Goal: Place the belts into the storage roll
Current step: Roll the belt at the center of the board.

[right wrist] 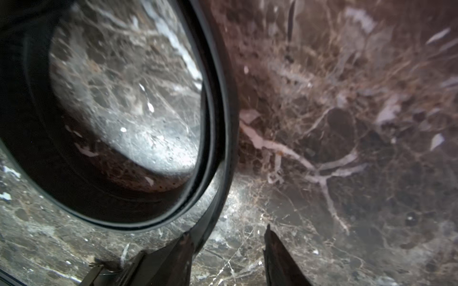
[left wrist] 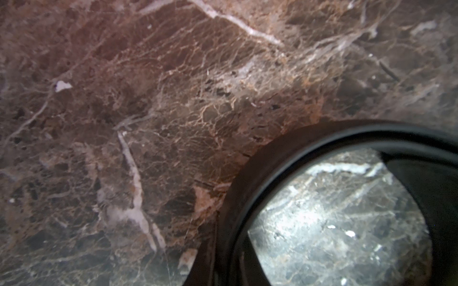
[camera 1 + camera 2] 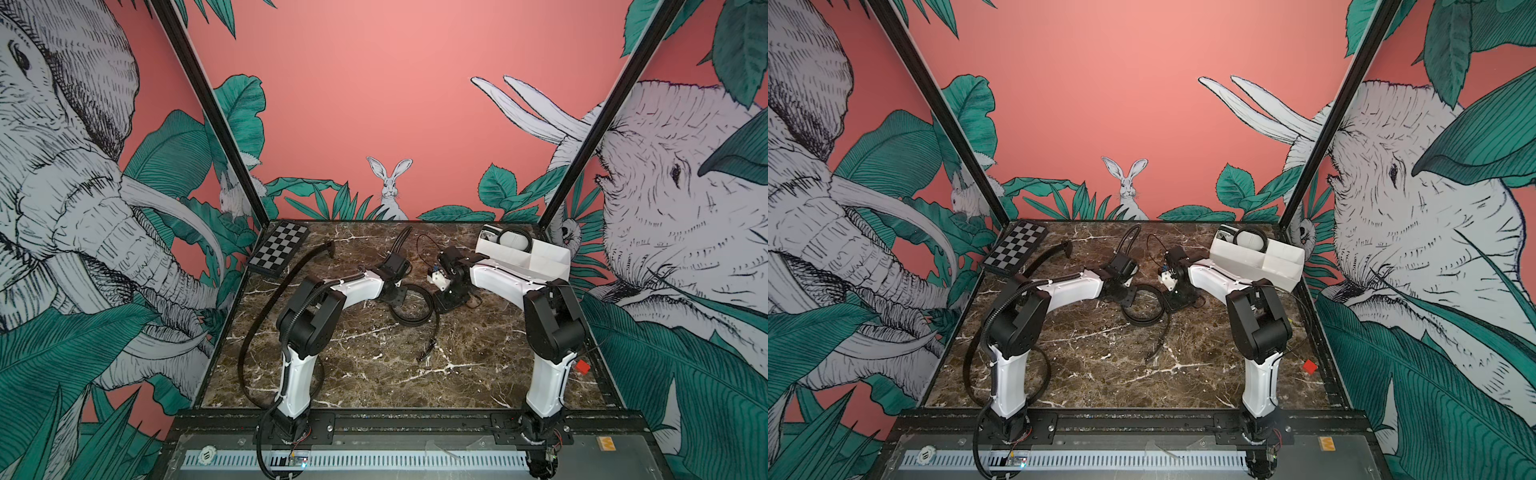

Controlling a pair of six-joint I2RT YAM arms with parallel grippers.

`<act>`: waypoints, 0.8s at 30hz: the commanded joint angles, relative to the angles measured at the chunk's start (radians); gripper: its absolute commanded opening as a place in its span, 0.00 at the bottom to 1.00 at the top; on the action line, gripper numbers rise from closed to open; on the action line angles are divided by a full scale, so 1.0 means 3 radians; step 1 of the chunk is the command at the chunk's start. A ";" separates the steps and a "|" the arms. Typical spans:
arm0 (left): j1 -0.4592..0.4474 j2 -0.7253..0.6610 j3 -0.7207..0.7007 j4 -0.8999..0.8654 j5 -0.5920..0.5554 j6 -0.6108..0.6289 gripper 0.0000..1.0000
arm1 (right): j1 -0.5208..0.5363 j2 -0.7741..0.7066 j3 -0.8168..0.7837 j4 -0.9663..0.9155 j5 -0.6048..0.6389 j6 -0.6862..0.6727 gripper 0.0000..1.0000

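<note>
In both top views the coiled belt (image 3: 409,307) (image 3: 1140,307) lies on the tabletop (image 3: 374,374) (image 3: 1100,374) between the left jaws and the right jaws. The left jaws sit at its rim, and the right jaws are just beside its opposite edge. From the coil a tail runs past the right jaws toward the arm bases and ends in a buckle (image 3: 423,356). The box (image 3: 540,262) (image 3: 1275,266) stands behind the right jaws, at the far corner. A second belt (image 3: 527,240) is coiled in its end compartment by the back wall. A third belt (image 3: 309,260) lies well outside the left jaws, a long strap curving round the left arm. The checkerboard (image 3: 279,249) lies beyond it. From here neither pair's opening can be told.

In the left wrist view the coiled belt's rim (image 2: 247,178) arcs over marbled tabletop (image 2: 148,99). Dark shapes meet the strap at the picture's edge, too blurred to tell whether the left jaws are closed on it.

In the right wrist view the two fingers (image 1: 173,262) stand apart with bare tabletop (image 1: 347,173) between them, so the right jaws are open. The coiled belt (image 1: 218,111) lies ahead of them. Its outer strap comes down just beside one finger and is not pinched.
</note>
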 commanded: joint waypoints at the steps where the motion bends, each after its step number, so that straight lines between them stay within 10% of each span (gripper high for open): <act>1: 0.0027 0.0473 -0.0319 -0.0760 -0.0125 -0.0038 0.15 | 0.0029 -0.0020 -0.0088 0.0105 -0.0005 0.0102 0.44; 9: 0.0027 0.0600 -0.0267 -0.0801 -0.0086 -0.0083 0.22 | 0.0099 0.0312 0.0060 0.0156 0.0277 0.0181 0.34; 15: 0.0068 0.0861 -0.0175 -0.1050 -0.0150 -0.0209 0.27 | 0.0028 0.0536 0.0141 0.0004 0.0580 0.0105 0.02; 24: 0.0183 0.1174 -0.0273 -0.1077 -0.0124 -0.0388 0.32 | -0.0197 0.0316 -0.0067 -0.0052 0.0605 -0.0059 0.00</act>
